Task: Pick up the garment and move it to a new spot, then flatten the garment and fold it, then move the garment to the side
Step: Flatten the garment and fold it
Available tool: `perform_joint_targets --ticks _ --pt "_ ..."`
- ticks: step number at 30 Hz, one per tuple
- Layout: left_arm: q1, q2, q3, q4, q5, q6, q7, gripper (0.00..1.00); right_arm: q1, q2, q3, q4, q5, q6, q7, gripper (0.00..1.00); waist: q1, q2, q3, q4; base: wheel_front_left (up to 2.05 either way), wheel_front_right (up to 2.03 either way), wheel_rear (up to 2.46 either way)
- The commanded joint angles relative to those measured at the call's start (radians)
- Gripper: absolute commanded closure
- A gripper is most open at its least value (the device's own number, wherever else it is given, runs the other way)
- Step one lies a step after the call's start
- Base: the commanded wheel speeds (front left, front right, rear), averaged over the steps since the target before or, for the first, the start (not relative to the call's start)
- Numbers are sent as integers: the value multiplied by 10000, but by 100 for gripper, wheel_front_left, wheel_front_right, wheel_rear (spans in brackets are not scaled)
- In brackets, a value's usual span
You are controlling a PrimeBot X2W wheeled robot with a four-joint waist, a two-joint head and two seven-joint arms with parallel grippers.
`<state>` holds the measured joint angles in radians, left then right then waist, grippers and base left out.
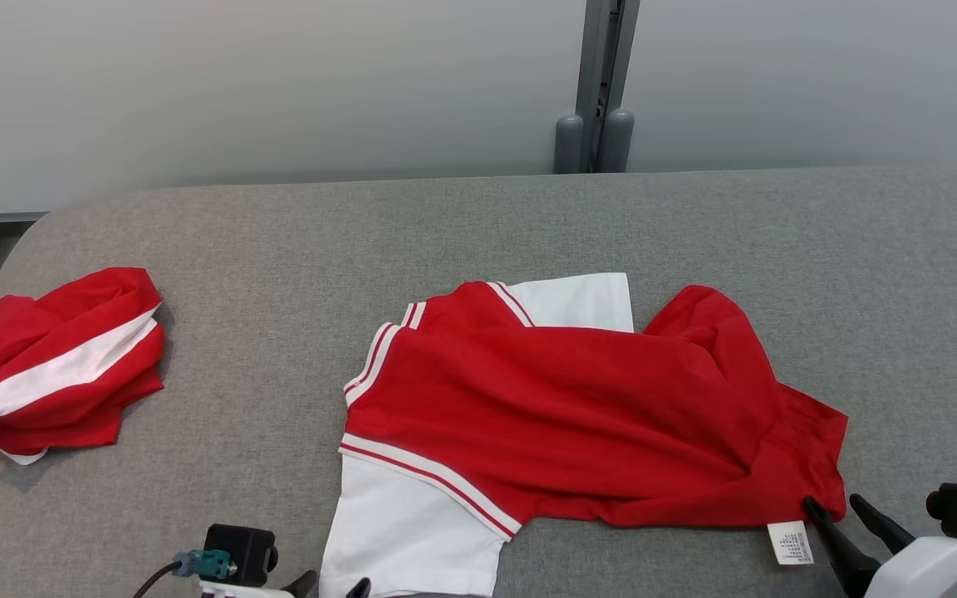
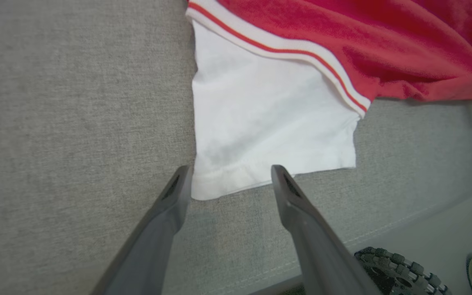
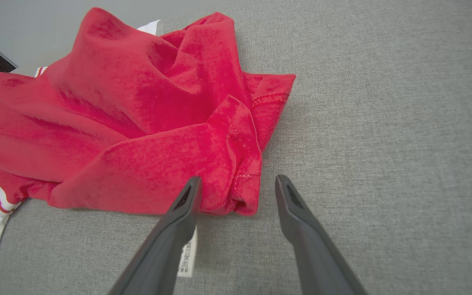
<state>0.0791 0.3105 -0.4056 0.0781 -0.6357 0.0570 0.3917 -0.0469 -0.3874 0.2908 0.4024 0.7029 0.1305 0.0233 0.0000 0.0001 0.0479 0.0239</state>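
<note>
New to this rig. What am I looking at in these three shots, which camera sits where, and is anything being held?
It is a wheeled two-armed robot; each arm ends in a hand with two long dark fingers. The wide picture comes from its head, looking down at a grey fabric-covered table. The other two come from wrist cameras, looking along each hand's fingers. On the table lie a red T-shirt with white sleeves, partly spread, and a second red-and-white garment crumpled at the left. The left hand is open at the hem of a white sleeve. The right hand is open at the shirt's red bottom corner, beside the care label. Nothing is held yet.
</note>
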Motion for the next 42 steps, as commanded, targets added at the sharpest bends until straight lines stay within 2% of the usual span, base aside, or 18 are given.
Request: perform_joint_targets --ticks 1,4,7,11,13,15,22,23,24,25,26,28,36,42 --pt "79 34 -80 -9 -110 -95 95 0 -137 -67 29 69 75 6 -50 11 0 -1 17 11 0 0 0" --pt "-50 53 -174 31 -21 -70 232 0 -268 -61 157 208 196 6 -68 12 0 -1 66 21 0 0 0" --pt "-255 75 -233 205 104 22 301 0 -407 -54 293 333 270 6 -92 21 0 -1 129 10 0 0 0" --pt "-492 52 -257 628 302 114 157 0 -600 -20 494 491 365 6 -138 25 0 -1 196 -9 0 0 0" --pt "-596 24 -288 827 307 106 126 0 -681 -13 611 534 413 6 -165 34 0 -1 203 -27 0 0 0" --pt "-680 -39 -335 978 237 13 128 0 -736 -21 683 582 472 6 -180 50 0 -1 202 -34 0 0 0" --pt "-766 -140 -407 1334 189 -108 24 0 -853 -66 912 779 617 6 -349 54 0 -1 195 2 0 0 0" --pt "-788 -151 -414 1382 179 -111 20 3 -869 -69 939 804 655 6 -363 58 0 -1 200 9 0 0 0" --pt "-811 -157 -420 1431 164 -136 0 17 -883 -76 974 828 666 6 -364 69 0 -1 205 15 0 0 0" --pt "-837 -165 -427 1472 153 -152 -12 38 -898 -88 1007 849 686 6 -392 84 0 -1 210 21 0 0 0" --pt "-865 -176 -438 1497 142 -150 -20 64 -918 -96 1038 862 724 6 -420 100 0 -1 214 27 0 0 0" --pt "-894 -182 -452 1539 133 -192 -60 100 -943 -122 1123 905 748 6 -453 100 0 -1 204 36 0 0 0" --pt "-731 -171 -353 1259 -163 -461 -294 100 -862 -285 1003 788 880 6 -934 100 0 -1 -24 34 0 0 0" --pt "-396 101 107 244 -477 -343 -557 100 -506 -529 599 70 1081 6 -1329 100 0 -1 -245 42 0 0 0"
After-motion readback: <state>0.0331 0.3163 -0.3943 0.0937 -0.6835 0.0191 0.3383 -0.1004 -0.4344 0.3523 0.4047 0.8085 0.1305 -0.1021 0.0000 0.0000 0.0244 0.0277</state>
